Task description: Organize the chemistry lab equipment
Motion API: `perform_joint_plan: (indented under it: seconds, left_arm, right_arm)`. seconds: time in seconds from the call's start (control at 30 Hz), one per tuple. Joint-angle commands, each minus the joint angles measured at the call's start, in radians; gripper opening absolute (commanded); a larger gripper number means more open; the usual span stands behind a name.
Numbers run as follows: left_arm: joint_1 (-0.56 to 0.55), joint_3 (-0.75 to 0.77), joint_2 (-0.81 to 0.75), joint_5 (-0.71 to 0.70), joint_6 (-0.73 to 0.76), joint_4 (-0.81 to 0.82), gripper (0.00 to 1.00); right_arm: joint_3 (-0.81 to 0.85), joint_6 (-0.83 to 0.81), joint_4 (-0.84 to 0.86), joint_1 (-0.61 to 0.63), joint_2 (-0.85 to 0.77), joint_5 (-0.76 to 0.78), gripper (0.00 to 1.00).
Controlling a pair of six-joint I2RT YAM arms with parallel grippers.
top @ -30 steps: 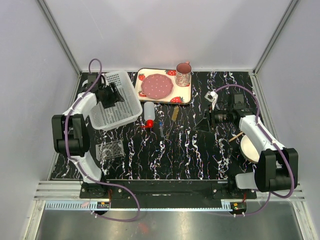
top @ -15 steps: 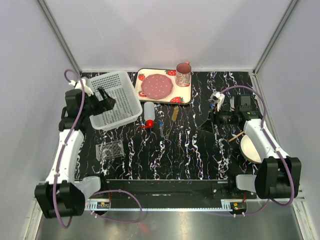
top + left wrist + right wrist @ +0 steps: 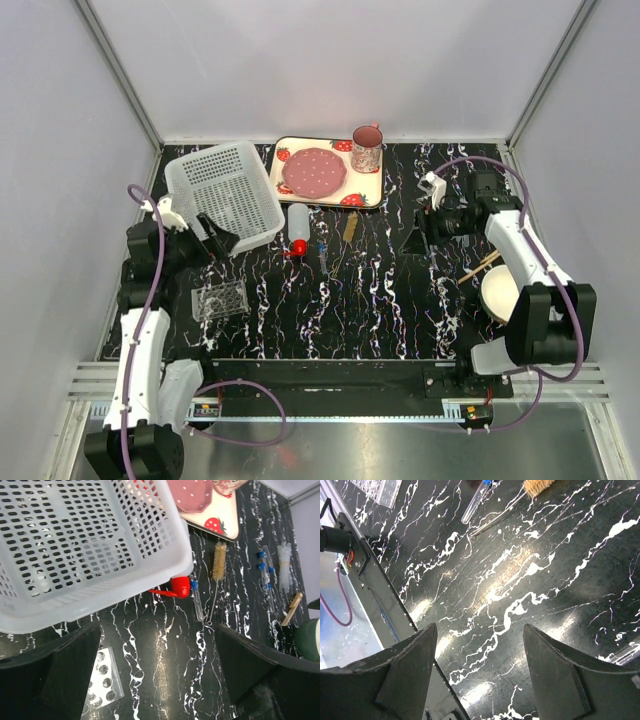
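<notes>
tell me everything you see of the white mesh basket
White rectangular basket, plastic by its look, with slotted floor and walls under a solid rim. It looks empty, stands upright, turned askew at the table's far left. The red-capped bottle lies by its right corner. The open left claw hovers near its front edge, not around it.

No readable text

Nothing legible shows in any view: the bottle (image 3: 297, 228), rack (image 3: 219, 298), basket (image 3: 258, 196) and mug (image 3: 367, 148) carry no lettering that can be made out, and the tray (image 3: 365, 183) bears only strawberry pictures.
</notes>
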Motion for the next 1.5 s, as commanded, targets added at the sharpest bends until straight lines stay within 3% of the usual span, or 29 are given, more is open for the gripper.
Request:
perform_joint_plan:
  seconds: [0.0, 0.13, 0.27, 0.6, 0.8, 1.07, 1.47]
  left_arm:
    - [0.003, -0.043, -0.062, 0.092, -0.024, 0.016, 0.99]
    - [0.003, -0.076, -0.087, 0.146, -0.029, 0.008, 0.99]
    - [0.003, -0.093, -0.140, 0.143, -0.033, 0.005, 0.99]
    - [0.000, -0.113, -0.214, 0.131, -0.030, 0.026, 0.99]
    - [0.002, -0.114, -0.212, 0.129, -0.030, 0.031, 0.99]
    - [0.002, -0.116, -0.212, 0.123, -0.030, 0.034, 0.99]
    - [0.002, -0.120, -0.208, 0.120, -0.033, 0.045, 0.99]
  right_arm:
    - [0.094, 0.078, -0.059, 0.014, 0.075, -0.059, 0.76]
    - [0.179, 0.147, -0.072, 0.081, 0.165, -0.093, 0.76]
    - [0.239, 0.242, -0.036, 0.225, 0.248, -0.051, 0.76]
    - [0.291, 0.805, 0.410, 0.495, 0.426, 0.240, 0.77]
    - [0.390, 0.977, 0.532, 0.584, 0.561, 0.344, 0.77]
    - [0.457, 1.032, 0.543, 0.607, 0.696, 0.426, 0.69]
    - [0.483, 1.066, 0.563, 0.638, 0.765, 0.444, 0.65]
